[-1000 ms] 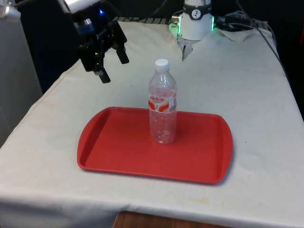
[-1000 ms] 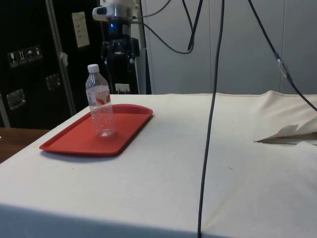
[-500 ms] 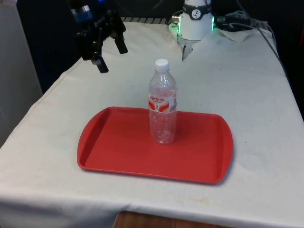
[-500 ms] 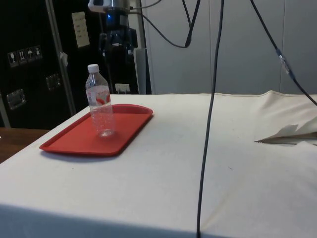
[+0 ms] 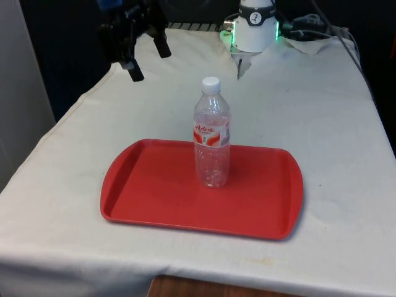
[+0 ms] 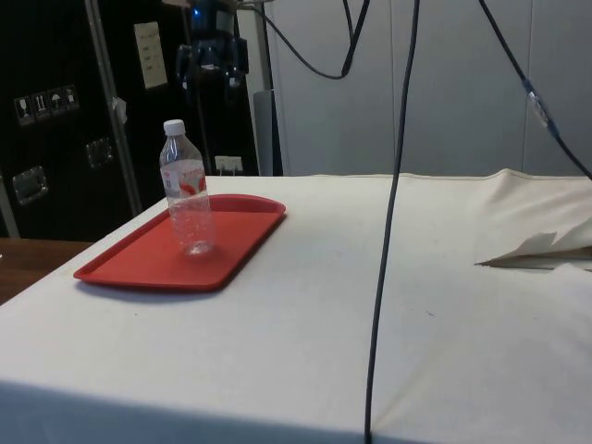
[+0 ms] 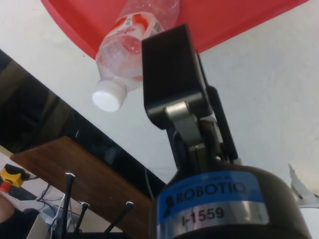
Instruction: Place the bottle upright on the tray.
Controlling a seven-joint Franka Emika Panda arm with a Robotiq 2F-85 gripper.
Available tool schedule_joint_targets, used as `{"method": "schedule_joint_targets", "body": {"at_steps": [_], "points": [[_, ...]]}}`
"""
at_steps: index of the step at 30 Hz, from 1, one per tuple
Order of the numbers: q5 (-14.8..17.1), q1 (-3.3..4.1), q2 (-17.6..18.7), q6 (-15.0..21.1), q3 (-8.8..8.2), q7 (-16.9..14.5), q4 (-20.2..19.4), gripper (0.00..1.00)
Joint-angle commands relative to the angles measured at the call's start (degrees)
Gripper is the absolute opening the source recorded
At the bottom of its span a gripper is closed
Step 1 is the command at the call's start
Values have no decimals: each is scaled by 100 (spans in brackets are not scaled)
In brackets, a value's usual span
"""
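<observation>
Standing upright mid-frame, the bottle point(image 5: 211, 133) rests on the red tray point(image 5: 148, 192), seemingly placed; the tool point(image 5: 146, 51), fingers apart and empty, hangs upper left, well clear.

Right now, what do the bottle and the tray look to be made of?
Bottle: clear thin plastic, probably; you see through it, the wall is ribbed, with a white cap and a red-and-white label. Tray: red moulded plastic by the look, smooth with a slight sheen and a raised rounded rim.
</observation>
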Motion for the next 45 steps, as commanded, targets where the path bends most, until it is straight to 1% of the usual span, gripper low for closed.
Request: {"method": "schedule_joint_targets", "body": {"at_steps": [1,5,6,7,14,15,16,17,22,23,24,26,32,33,34,41,42,43,45], "points": [[-17,34,-34,0,-23,52,-11,100],[-120,97,-92,-11,-40,172,17,100],[-57,52,-80,-11,0,120,11,100],[-155,109,-103,-11,-40,195,17,100],[-401,201,-178,-29,-46,372,69,100],[-332,155,-160,-17,0,327,63,100],[-424,212,-189,-34,-46,390,69,100],[-453,229,-201,-40,-46,413,80,100],[-636,304,-269,-92,-46,556,143,100],[-579,258,-258,-92,0,516,143,100],[-659,315,-281,-97,-40,573,155,100],[-733,344,-304,-109,-40,642,189,100],[-819,372,-350,-109,-40,785,218,100],[-779,338,-344,-120,0,773,229,100],[-831,390,-361,-109,-40,837,229,100],[-905,430,-384,-120,-40,1031,309,100],[-854,384,-367,-138,0,985,321,100],[-917,435,-390,-126,-40,1054,321,100],[-945,458,-401,-120,-34,1106,327,100]]}}
